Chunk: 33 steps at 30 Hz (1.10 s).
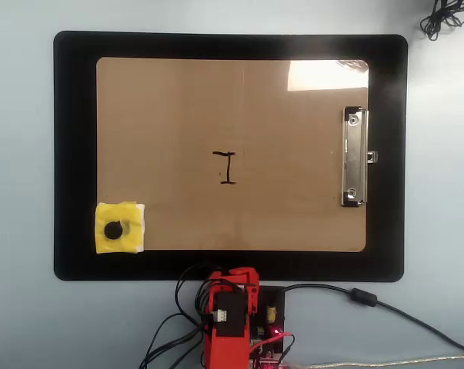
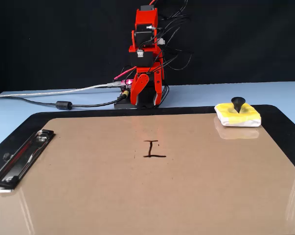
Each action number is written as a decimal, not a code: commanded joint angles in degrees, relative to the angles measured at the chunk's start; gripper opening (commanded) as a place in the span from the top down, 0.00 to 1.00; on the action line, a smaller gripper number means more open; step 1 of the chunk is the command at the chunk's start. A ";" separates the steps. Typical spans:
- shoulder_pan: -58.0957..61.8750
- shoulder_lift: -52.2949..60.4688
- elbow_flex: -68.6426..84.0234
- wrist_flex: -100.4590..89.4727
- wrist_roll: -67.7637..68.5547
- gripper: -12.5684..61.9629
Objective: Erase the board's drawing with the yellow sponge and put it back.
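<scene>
1. The gripper [image 2: 148, 93] hangs folded down against the red arm [image 2: 146, 54], just above the arm's base at the far edge of the table [image 2: 20, 105] in the fixed view. Its red jaws point downward with a narrow gap between them, spread slightly at the tips and holding nothing.
2. In the overhead view the gripper [image 1: 233, 278] shows only as the red front end of the arm [image 1: 225, 327], at the bottom middle of the picture, just short of the black mat [image 1: 74, 154].
3. The mat lies directly ahead of the gripper, and the board [image 1: 178, 108] rests on top of it, its near edge close to the gripper but not touching it.
4. The drawing [image 1: 228, 167] sits near the middle of the board, almost straight out from the gripper and well apart from it; in the fixed view the drawing [image 2: 153, 150] lies in front of the arm.
5. The yellow sponge [image 1: 120, 227] rests on the board's corner, overlapping onto the mat, off to the gripper's left in the overhead view and slightly farther from it than the drawing. In the fixed view the yellow sponge [image 2: 238, 115] appears to the right, with its black knob [image 2: 238, 104] standing up.
6. The silver clip [image 1: 355, 157] lies at the opposite end of the board from the sponge.
7. Cables [image 1: 347, 296] trail away from the arm's base.
</scene>
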 commanded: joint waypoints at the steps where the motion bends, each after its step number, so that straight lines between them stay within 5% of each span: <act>1: -0.53 2.81 -0.44 7.38 -0.97 0.37; 11: -0.44 2.81 -1.49 7.29 -1.14 0.38; 19: -10.81 1.49 -28.39 -4.75 -1.41 0.38; 27: -45.88 -0.44 -22.50 -38.85 -21.18 0.38; 33: -56.43 -7.82 -4.39 -80.95 -23.47 0.38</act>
